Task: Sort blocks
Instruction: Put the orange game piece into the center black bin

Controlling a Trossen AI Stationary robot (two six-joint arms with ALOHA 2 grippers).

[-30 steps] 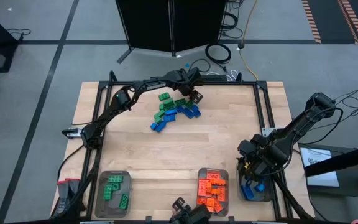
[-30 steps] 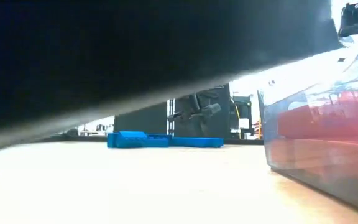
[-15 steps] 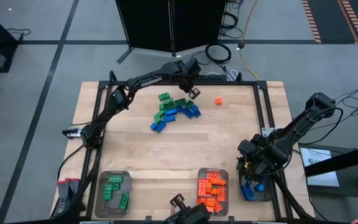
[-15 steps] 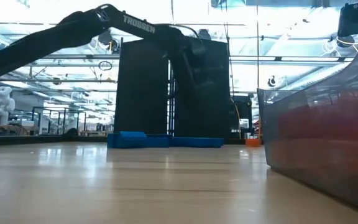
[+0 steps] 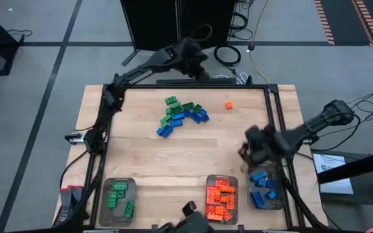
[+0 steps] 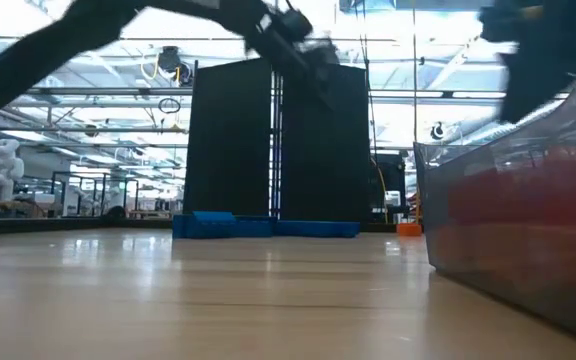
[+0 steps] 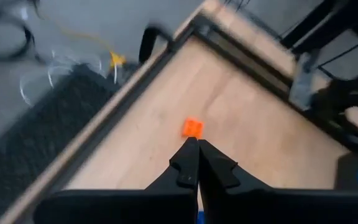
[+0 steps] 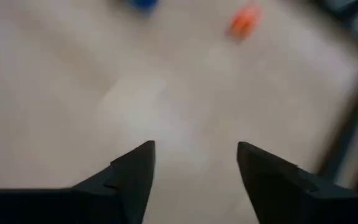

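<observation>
One orange block [image 7: 192, 127] lies loose just ahead of the left gripper [image 7: 198, 148], pinched closed, empty | right gripper [image 8: 194, 163] parted, empty | risk: stray left unsorted near the table edge [image 5: 245, 86]

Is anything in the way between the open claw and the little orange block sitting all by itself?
No. The right gripper is open, and only bare table lies between it and the lone orange block. The blue and green pile sits off to the side.

Pale wooden table [image 5: 141, 162] with black frame. Central pile of blocks [image 5: 182, 115]: green and blue. Lone block [image 5: 228, 105]: orange. Clear trays: green bricks [image 5: 120, 196], orange bricks [image 5: 220, 196], blue bricks [image 5: 263, 188]. Both arms: dark.
</observation>
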